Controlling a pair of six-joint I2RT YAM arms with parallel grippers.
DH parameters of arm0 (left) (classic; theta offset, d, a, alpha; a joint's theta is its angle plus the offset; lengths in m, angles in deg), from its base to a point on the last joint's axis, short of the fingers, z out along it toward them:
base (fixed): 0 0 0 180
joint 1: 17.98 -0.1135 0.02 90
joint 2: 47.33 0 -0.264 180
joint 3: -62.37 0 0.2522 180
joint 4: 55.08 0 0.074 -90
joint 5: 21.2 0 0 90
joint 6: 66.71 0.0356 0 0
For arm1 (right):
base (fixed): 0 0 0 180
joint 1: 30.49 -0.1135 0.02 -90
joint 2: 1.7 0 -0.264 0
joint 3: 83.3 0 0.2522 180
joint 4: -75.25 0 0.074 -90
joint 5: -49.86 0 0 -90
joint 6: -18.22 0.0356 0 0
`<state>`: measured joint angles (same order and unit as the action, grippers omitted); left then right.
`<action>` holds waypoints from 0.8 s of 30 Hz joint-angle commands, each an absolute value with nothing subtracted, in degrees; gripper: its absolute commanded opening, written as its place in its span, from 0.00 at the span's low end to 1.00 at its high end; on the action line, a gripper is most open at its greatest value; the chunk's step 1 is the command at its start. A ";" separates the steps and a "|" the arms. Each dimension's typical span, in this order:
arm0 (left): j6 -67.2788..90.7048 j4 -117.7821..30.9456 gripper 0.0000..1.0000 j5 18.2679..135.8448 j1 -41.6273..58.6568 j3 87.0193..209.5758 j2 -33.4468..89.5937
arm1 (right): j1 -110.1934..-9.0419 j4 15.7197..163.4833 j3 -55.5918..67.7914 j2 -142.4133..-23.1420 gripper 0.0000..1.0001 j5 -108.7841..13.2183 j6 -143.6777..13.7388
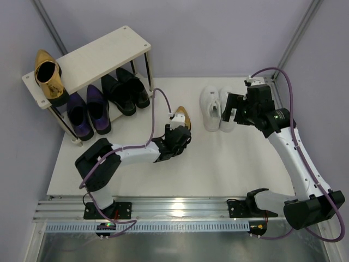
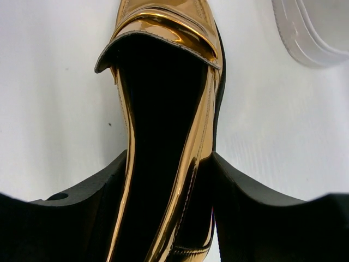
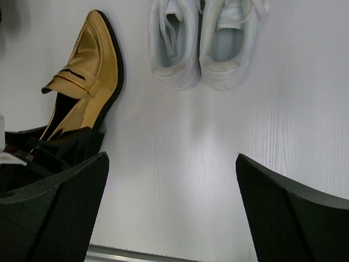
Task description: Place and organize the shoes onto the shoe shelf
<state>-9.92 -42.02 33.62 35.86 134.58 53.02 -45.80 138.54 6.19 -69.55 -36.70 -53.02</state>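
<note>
White table [image 1: 218, 164]; five shoes [image 1: 98, 108] on shelf [image 1: 103, 52]

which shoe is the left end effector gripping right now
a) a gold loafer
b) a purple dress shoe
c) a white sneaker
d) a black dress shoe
A: in the left wrist view the left end effector is closed on the heel end of the gold loafer, pressing against both of its sides.
</note>
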 commanded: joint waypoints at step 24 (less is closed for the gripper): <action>-10.02 -49.31 0.71 47.97 37.30 122.09 47.23 | -43.24 138.84 1.75 -67.26 0.98 -38.21 -51.75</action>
